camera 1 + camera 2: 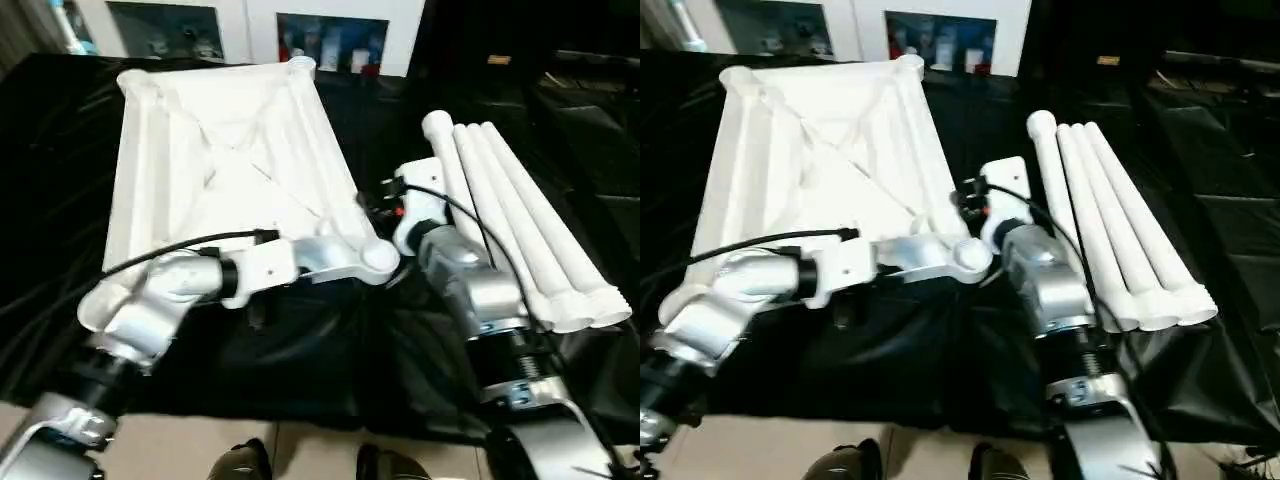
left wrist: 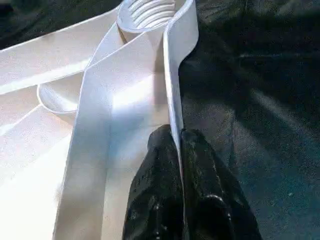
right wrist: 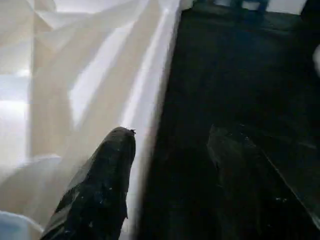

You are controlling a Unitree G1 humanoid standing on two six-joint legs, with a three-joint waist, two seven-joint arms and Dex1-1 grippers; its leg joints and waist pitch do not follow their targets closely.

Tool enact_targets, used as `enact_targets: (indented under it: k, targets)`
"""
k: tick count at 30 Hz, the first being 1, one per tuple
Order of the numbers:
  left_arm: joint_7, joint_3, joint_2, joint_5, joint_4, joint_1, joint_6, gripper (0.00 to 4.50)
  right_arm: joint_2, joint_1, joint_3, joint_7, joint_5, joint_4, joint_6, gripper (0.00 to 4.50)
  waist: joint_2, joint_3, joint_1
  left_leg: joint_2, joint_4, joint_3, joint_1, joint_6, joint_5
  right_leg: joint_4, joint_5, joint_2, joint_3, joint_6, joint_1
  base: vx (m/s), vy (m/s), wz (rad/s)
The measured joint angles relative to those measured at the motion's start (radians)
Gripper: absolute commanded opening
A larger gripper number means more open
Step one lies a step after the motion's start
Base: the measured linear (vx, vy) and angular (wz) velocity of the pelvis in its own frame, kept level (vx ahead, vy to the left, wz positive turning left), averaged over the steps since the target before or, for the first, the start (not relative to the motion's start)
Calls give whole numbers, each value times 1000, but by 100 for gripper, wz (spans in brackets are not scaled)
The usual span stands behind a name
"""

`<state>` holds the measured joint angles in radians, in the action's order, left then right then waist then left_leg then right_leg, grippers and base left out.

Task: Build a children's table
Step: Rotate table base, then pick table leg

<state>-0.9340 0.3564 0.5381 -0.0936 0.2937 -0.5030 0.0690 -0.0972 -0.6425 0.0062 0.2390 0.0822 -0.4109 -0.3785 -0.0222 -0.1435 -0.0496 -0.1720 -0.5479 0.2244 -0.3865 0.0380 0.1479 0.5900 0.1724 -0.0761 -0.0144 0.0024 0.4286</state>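
Nearest the camera, at six o'clock, two dark shoe tips [image 1: 310,465] showed on the pale floor below the edge of the black cloth [image 1: 300,370]. Just beyond, the left arm crossed from eight o'clock toward the middle, and the left gripper [image 2: 178,150] was pinching the thin side rim of the white table top [image 1: 220,160], one black finger on each face of that wall, below a ribbed round corner socket [image 2: 150,12]. The right arm rose from five o'clock, and the right gripper [image 3: 175,145] stood spread over the right long edge, one finger [image 3: 107,170] against the white rim, the other [image 3: 235,160] apart from it over the cloth. The table top lay underside up from the centre out to eleven o'clock. At two o'clock, four tapered white legs [image 1: 520,220] lay side by side, touching, well apart from the top. Farthest, at twelve o'clock, stood a white glass-door cabinet [image 1: 330,35]
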Motion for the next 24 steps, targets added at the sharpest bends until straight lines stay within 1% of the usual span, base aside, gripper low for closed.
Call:
enact_targets:
  k: [2, 4, 5, 6, 7, 8, 9, 10, 12, 13, 15, 16, 17, 19, 20, 21, 22, 23, 24]
  targets:
    - [0, -8, 12, 0, 6, 7, 24, 0, -19, -8, 0, -3, -12, -2, -16, 264, -4, 2, 3, -1, -3, 0, -3, -2, 0, 8, 2, 0, 0, -1, 6, 0, 0, 0]
    - [0, -23, 27, 0, 7, 20, 46, 0, -39, -25, 1, -4, -18, -2, -47, 264, -6, 4, 15, -3, -6, 0, -3, -1, -1, 12, 3, 2, 0, -2, 7, 0, 0, 0]
    - [-1, -31, 41, 2, 10, 30, 63, 0, -56, -30, 0, -7, -21, 0, -70, 264, -9, 6, 20, -4, -8, 0, -2, 0, 0, 14, 3, 4, 1, -2, 7, 0, 0, 0]
    - [-4, -37, 48, 5, 10, 37, 69, 0, -70, -30, 0, -9, -24, 2, -89, 264, -11, 7, 22, -5, -9, 0, -2, 5, 2, 15, 3, 4, 1, -1, 7, 0, 0, 0]
    - [-14, -46, 50, 14, 10, 44, 66, 47, -82, -30, 0, -13, -30, 2, -104, 253, -13, 8, 23, -5, -10, 0, -1, 6, 2, 17, 3, 4, 1, -1, 7, 0, 0, 0]
    - [-27, -57, 57, 31, 4, 53, 56, 59, -89, -31, 0, -16, -38, 2, -118, 253, -13, 8, 26, -5, -13, 0, -1, 6, 2, 20, 3, 4, 2, -1, 7, 0, 0, 0]
    - [-35, -66, 62, 42, 0, 61, 51, 59, -93, -31, 0, -17, -39, 2, -123, 253, -13, 8, 27, -6, -15, 0, 0, 6, 2, 21, 3, 4, 2, -1, 7, 0, 0, 0]
    - [-52, -75, 72, 62, -16, 74, 28, 64, -94, -34, 0, -20, -41, 0, -127, 285, -15, 8, 28, -6, -16, 0, -1, 7, 1, 22, 3, 4, 2, -1, 7, 0, 0, 0]
    - [-88, -94, 97, 102, -43, 94, -2, 89, -106, -46, -1, -32, -47, -15, -142, 289, -18, 8, 24, -7, -18, 0, -1, 8, 0, 24, 3, 4, 2, -2, 8, 0, 0, 0]
    - [-99, -103, 104, 118, -54, 103, -10, 89, -112, -57, -3, -38, -50, -31, -148, 289, -19, 8, 21, -7, -19, 0, -1, 8, 0, 24, 3, 4, 2, -3, 8, 0, 0, 0]
    - [-112, -121, 126, 143, -86, 113, -11, 102, -126, -99, -10, -44, -58, -84, -174, 324, -23, 8, 16, -7, -21, 0, -3, 8, 0, 25, 2, 4, 2, -4, 8, 0, 0, 0]
    - [-114, -130, 131, 148, -95, 112, -12, 116, -132, -110, -10, -46, -59, -99, -178, 334, -24, 9, 13, -6, -22, 0, -3, 8, 0, 25, 2, 4, 2, -4, 7, 0, 0, 0]
    - [-119, -142, 133, 159, -100, 112, -12, 127, -136, -119, -10, -47, -59, -112, -180, 335, -27, 10, 9, -6, -22, 0, -3, 8, 0, 25, 2, 3, 2, -4, 7, 0, 0, 0]
    - [-118, -154, 134, 164, -100, 111, -6, 135, -138, -135, -9, -59, -66, -139, -189, 339, -30, 11, 6, -6, -24, 0, -4, 8, 0, 25, 1, 2, 2, -4, 7, 0, 0, 0]
    - [-106, -157, 132, 163, -100, 109, 4, 142, -140, -141, -9, -65, -73, -150, -196, 363, -31, 12, 5, -6, -25, 0, -5, 7, 0, 25, 1, 2, 2, -5, 7, 0, 0, 0]
    - [-91, -165, 126, 160, -100, 106, 16, 155, -144, -148, -9, -78, -79, -166, -203, 372, -33, 13, 3, -6, -26, -1, -5, 7, 1, 26, 1, 2, 2, -5, 7, 0, 0, 0]
    - [-82, -168, 121, 160, -100, 100, 17, 169, -147, -154, -10, -87, -80, -184, -204, 376, -35, 14, 2, -6, -27, -1, -6, 7, 1, 26, 0, 2, 2, -5, 7, 0, 0, 0]
    - [-71, -175, 115, 160, -103, 94, 16, 169, -147, -159, -11, -98, -81, -199, -208, 376, -37, 15, 2, -6, -28, -1, -6, 7, 1, 27, 0, 2, 2, -5, 7, 0, 0, 0]
    - [-62, -183, 111, 161, -110, 92, 3, 179, -148, -169, -12, -106, -83, -220, -212, 376, -39, 16, 3, -6, -30, -1, -6, 7, 1, 28, 0, 2, 2, -5, 7, 0, 0, 0]
